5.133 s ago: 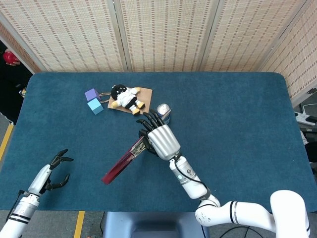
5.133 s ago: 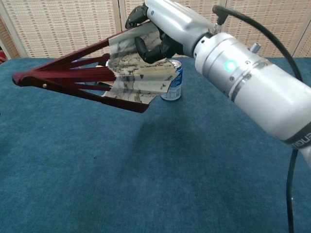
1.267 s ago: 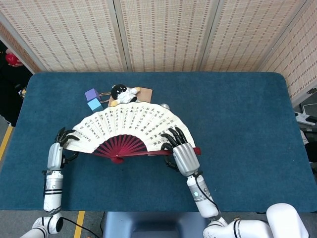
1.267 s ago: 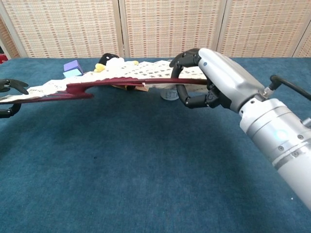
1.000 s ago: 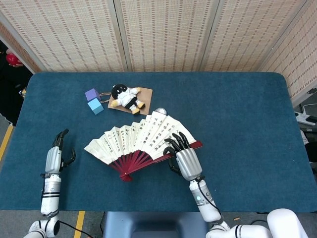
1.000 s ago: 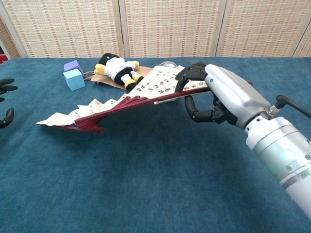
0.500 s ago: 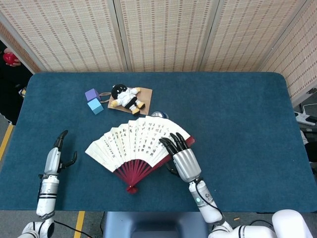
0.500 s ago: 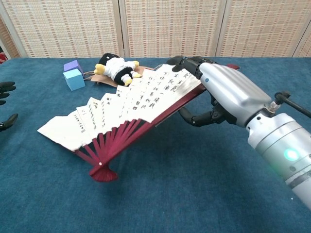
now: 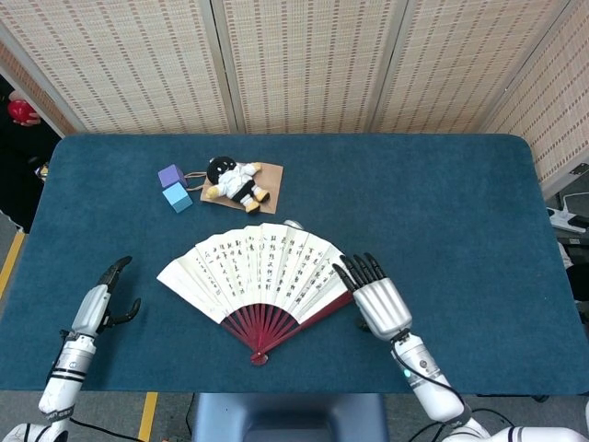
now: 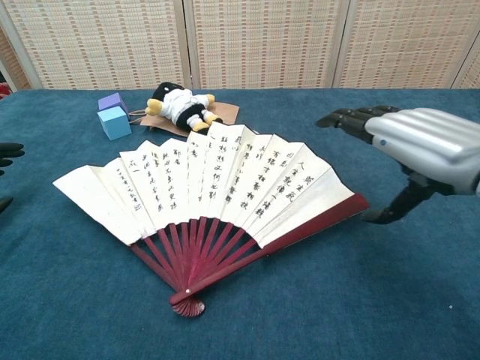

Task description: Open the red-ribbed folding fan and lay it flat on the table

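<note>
Silver and smooth across its back, with black fingers, the right robot hand [image 9: 379,302] hovers palm down, fingers stretched out and apart, holding nothing. Just beside it, to its left, the fan [image 9: 262,275] lies spread open, its far edge propped on a can; its red outer rib ends close by the fingertips, apart from them in the chest view. The fan's leaf is pale, pleated paper marked with columns of dark writing, and its slim dark-red ribs gather to a rounded pivot at the near edge. Blue, carpet-like fabric covers the counter. Far to the left, the slender left robot hand [image 9: 106,299] moves just above the counter near its edge, fingers apart and empty. Behind the fan sit a soft doll [image 9: 235,180] on brown card, two cubes [image 9: 174,188], and the partly hidden can [image 9: 293,224].
</note>
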Controlling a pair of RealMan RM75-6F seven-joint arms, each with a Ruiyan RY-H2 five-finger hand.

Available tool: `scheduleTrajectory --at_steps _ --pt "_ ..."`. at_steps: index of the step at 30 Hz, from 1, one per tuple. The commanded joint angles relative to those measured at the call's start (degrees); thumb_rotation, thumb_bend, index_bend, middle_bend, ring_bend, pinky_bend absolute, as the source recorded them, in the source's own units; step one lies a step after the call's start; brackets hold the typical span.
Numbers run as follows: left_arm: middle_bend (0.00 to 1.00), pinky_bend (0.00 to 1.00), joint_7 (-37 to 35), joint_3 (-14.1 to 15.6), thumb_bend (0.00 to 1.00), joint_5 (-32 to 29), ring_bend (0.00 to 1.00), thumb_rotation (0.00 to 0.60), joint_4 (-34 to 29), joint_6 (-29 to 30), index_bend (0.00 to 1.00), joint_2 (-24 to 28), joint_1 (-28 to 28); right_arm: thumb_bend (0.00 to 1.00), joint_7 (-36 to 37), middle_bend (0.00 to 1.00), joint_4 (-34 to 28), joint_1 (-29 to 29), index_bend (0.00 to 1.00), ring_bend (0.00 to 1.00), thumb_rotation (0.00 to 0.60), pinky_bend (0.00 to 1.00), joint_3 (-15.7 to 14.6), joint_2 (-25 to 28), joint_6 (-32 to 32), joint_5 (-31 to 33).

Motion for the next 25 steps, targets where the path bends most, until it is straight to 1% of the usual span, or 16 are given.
scheduleTrajectory --at_steps 1,3,6,10,13,16,19,22,25 --pt "0.0 0.06 0.22 -0.21 0.43 0.87 0.0 0.6 -3.39 3.72 0.0 2.91 1.32 0.06 -1.95 0.0 -2.91 -2.06 0.0 0.0 0.6 0.0 -0.7 4.85 1.84 1.22" --pt "0.0 0.06 1.81 -0.06 0.42 1.74 0.0 0.6 -5.32 6.22 0.0 4.63 2.09 0.06 -0.69 0.0 -3.18 -3.72 0.0 0.0 0.6 0.0 -1.28 6.87 4.0 0.02" --pt "0.0 0.06 6.15 -0.21 0.43 3.01 0.0 0.6 -8.87 11.29 0.0 7.29 3.68 0.06 2.81 0.0 -2.7 -7.6 0.0 0.0 0.6 0.0 -2.99 10.17 8.82 -3.11" --pt "0.0 0.05 14.74 -0.25 0.42 4.87 0.0 0.6 -14.83 18.28 0.0 11.18 6.26 0.06 8.41 0.0 -1.25 -14.34 0.0 0.0 0.6 0.0 -5.76 14.75 16.42 -6.27" --pt "0.0 0.05 21.16 0.21 0.42 6.06 0.0 0.6 -19.47 21.32 0.0 14.6 7.85 0.06 14.09 0.0 2.19 -19.12 0.0 0.0 0.6 0.0 -7.14 16.65 21.25 -7.8" --pt "0.0 0.05 29.97 1.16 0.42 6.4 0.0 0.6 -23.53 21.81 0.0 17.78 9.14 0.07 19.32 0.0 6.52 -22.72 0.0 0.0 0.6 0.0 -7.31 17.51 23.9 -7.47" --pt "0.0 0.05 36.35 1.98 0.42 5.02 0.0 0.6 -28.39 19.76 0.0 20.68 9.91 0.07 24.41 0.0 9.88 -24.33 0.0 0.0 0.6 0.0 -6.58 18.59 23.16 -5.95" --pt "0.0 0.05 38.82 2.21 0.42 5.2 0.0 0.6 -31.52 19.16 0.0 22.26 9.99 0.07 28.08 0.0 10.87 -24.77 0.0 0.0 0.6 0.0 -5.28 20.18 22.49 -5.73" --pt "0.0 0.05 41.09 2.27 0.42 5.7 0.0 0.6 -31.55 18.94 0.0 21.87 9.93 0.07 29.38 0.0 11.72 -25.22 0.0 0.0 0.6 0.0 -4.44 20.71 21.88 -5.75"
